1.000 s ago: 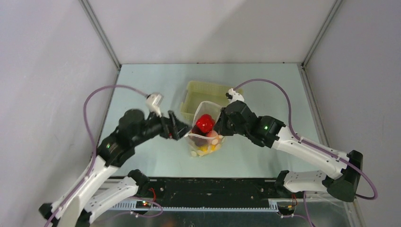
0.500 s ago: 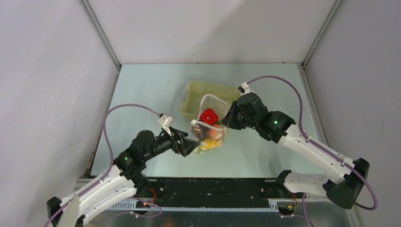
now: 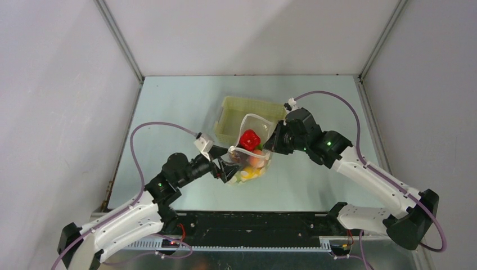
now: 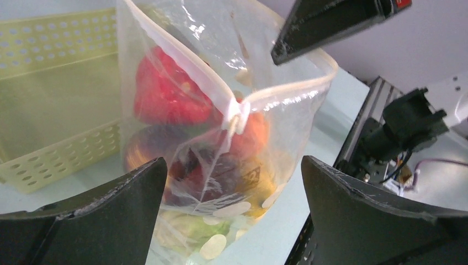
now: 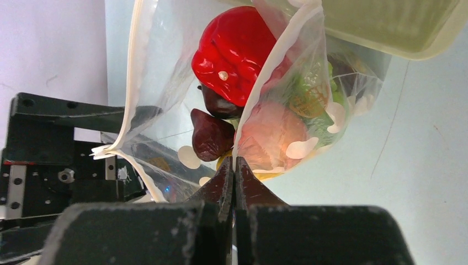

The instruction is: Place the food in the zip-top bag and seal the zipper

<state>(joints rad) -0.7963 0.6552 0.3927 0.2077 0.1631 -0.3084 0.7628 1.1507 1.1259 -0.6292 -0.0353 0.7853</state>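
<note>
Top view: the lower food [image 3: 254,162] in the zip-top bag [image 3: 264,125] is partly hidden beneath the red pepper [image 3: 249,139] and behind the left pincer [image 3: 228,169]; single pieces are too small to name. Left wrist view: the basket [image 4: 55,160] is cut off at 9 and 12 o'clock, the zipper [image 4: 182,66] at 12 o'clock, the fingers [image 4: 99,221] at 8 and 4 o'clock. Right wrist view: the basket runs off at 1 o'clock; the film nipped by the right pincer [image 5: 235,163] is hidden between its closed jaws.

The overhead camera looks down on the whole table [image 3: 180,107]; both wrist cameras closely face the same bag [image 4: 221,138] mid-frame.
</note>
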